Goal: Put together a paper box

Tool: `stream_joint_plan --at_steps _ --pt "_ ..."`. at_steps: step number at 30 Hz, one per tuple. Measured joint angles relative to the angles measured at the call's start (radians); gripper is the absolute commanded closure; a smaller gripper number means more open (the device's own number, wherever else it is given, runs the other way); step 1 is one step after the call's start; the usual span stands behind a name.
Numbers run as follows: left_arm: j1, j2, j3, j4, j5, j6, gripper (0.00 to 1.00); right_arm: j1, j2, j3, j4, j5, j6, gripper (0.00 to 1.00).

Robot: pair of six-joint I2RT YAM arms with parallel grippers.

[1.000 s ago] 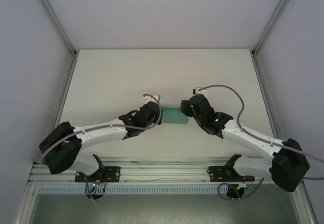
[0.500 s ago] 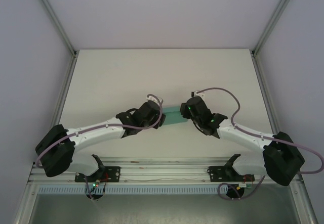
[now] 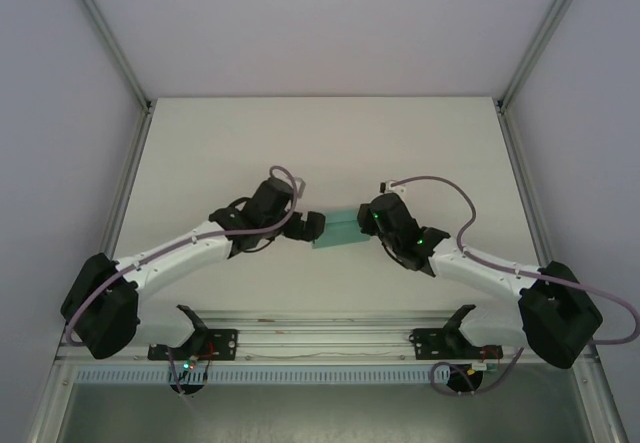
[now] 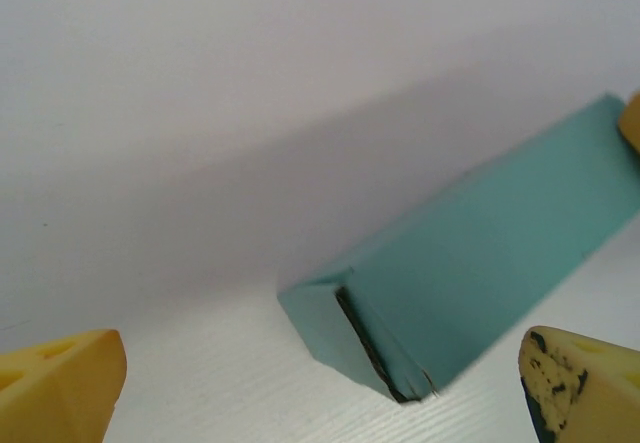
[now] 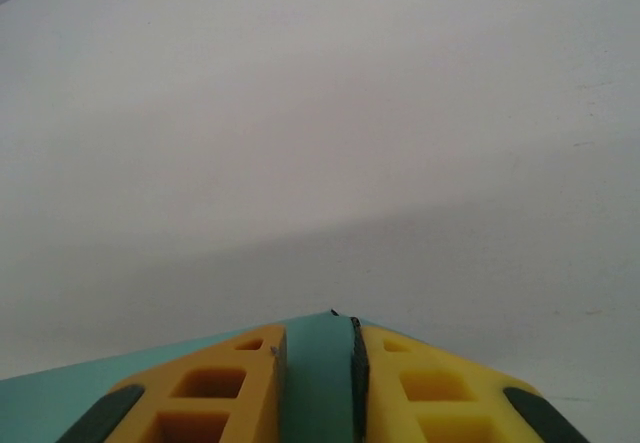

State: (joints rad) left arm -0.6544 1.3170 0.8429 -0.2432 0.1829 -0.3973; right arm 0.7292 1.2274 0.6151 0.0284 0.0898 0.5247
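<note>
The paper box (image 3: 338, 229) is a small teal-green rectangular box at the middle of the white table (image 3: 320, 143). My right gripper (image 3: 365, 223) is shut on its right end; in the right wrist view the teal card (image 5: 318, 383) sits pinched between the yellow fingers (image 5: 230, 383). My left gripper (image 3: 310, 227) stands open just left of the box, apart from it. In the left wrist view the box (image 4: 480, 263) lies ahead with a dark slit at its near end flap, and the left gripper (image 4: 320, 388) has its yellow fingertips (image 4: 60, 373) spread wide at the bottom corners.
White walls with metal frame posts (image 3: 110, 43) enclose the table on three sides. A metal rail (image 3: 320, 348) carrying both arm bases runs along the near edge. Bare tabletop lies behind the box.
My left gripper has opened, let go of the box's left end and drawn back to the left. My right gripper has closed on the box's right end.
</note>
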Motion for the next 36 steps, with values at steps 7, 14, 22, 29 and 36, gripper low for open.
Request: stream_joint_plan --at_steps 7,14,22,29,36 --pt "0.044 0.053 -0.005 0.061 0.112 -0.049 0.26 0.0 0.003 -0.003 0.01 0.006 0.007 0.78" --pt "0.092 0.091 -0.113 0.266 0.265 -0.134 0.65 -0.002 0.016 -0.032 0.076 0.018 0.025 0.8" --pt "0.127 0.114 -0.198 0.48 0.349 -0.222 0.89 -0.008 0.0 -0.191 0.345 0.023 0.011 0.89" --pt "0.126 0.105 -0.238 0.544 0.355 -0.234 0.98 -0.009 -0.009 -0.288 0.522 0.018 -0.047 1.0" --pt "0.124 0.105 -0.238 0.551 0.356 -0.227 0.98 -0.01 -0.028 -0.361 0.643 -0.001 -0.185 1.0"
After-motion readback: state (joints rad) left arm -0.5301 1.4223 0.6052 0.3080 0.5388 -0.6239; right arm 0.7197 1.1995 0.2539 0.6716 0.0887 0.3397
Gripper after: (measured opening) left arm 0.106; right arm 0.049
